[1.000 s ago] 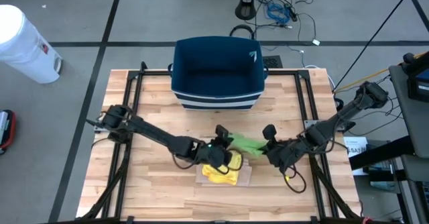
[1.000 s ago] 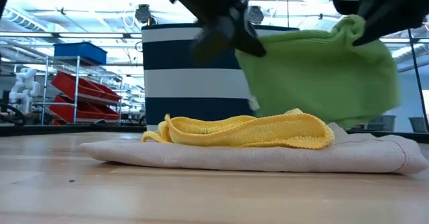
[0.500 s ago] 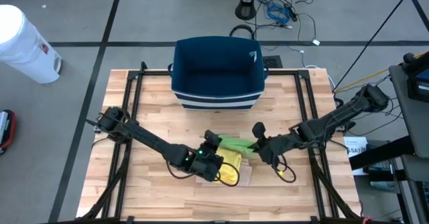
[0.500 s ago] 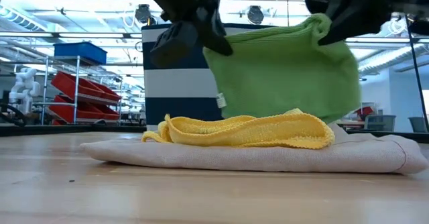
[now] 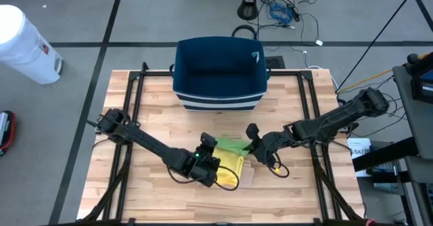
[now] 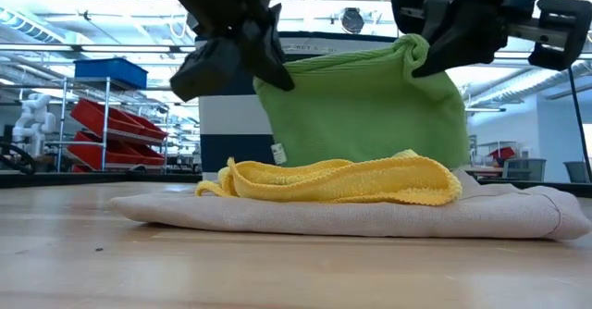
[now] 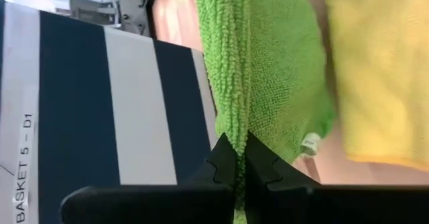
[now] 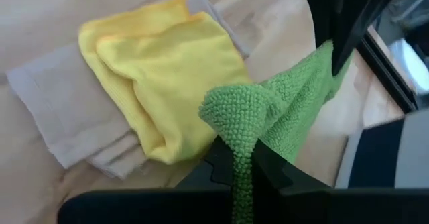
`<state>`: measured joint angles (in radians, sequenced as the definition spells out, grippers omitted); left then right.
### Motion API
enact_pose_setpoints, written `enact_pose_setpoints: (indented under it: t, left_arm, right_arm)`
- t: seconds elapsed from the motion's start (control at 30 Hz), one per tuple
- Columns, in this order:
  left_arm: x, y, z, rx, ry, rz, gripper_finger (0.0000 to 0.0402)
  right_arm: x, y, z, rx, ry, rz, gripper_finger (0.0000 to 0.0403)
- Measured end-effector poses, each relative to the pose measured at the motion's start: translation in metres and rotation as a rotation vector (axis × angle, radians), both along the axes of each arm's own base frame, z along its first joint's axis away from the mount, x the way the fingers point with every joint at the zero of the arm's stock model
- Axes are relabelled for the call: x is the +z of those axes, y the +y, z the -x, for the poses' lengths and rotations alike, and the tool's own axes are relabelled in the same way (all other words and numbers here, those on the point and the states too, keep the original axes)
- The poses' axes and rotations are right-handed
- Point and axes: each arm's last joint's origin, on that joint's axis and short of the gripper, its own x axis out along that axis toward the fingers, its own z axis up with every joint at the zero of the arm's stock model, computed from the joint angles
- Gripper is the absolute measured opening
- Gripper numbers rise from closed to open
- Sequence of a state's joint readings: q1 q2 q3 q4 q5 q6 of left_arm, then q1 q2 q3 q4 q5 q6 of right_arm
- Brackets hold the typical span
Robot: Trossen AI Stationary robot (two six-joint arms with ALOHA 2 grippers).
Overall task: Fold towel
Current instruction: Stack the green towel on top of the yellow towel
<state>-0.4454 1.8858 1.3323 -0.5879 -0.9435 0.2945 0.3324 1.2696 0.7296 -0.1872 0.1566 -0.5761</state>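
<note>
**Green towel hangs between two pinched corners, over the stack**

The soft green microfibre towel [image 6: 365, 105] is held off the table, stretched between both arms at the centre of the low view. The left gripper [image 6: 242, 45] is clenched on its upper corner at the left of that frame; the right gripper [image 6: 435, 41] is clenched on the opposite upper corner at the right. In the high view the towel [image 5: 231, 147] sits just below centre, between the two grippers [image 5: 205, 160] [image 5: 256, 145].

The cloth looks light and limp: it drapes in a loose sheet and bunches into a nub where the right fingers pinch it [image 8: 242, 113]. It should fold without resistance but will sag and slip unless gripped at corners or hem, as now.

Below it lies a folded yellow terry cloth [image 6: 338, 181] on a flat beige cloth [image 6: 370, 218], the green hem hanging just above or brushing the yellow one; contact cannot be told.

Bare wooden table [image 5: 155, 111] lies open at the left and lower parts of the high view. The navy-and-white striped fabric basket [image 5: 219, 74] stands near, at upper centre, limiting travel that way.
</note>
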Motion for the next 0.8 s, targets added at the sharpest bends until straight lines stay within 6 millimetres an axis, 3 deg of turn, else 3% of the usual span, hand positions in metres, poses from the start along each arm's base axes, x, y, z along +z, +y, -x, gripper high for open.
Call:
enact_pose_setpoints:
  t: [0.37,0.8]
  left_arm:
    - [-0.002,-0.028,0.019,-0.053,0.025,0.039,0.0002]
    - [-0.007,-0.039,0.021,-0.107,0.093,0.325,0.0002]
  right_arm:
    - [-0.013,0.007,-0.014,0.071,-0.004,-0.019,0.0009]
    - [-0.046,0.019,-0.03,0.165,0.099,-0.18,0.0009]
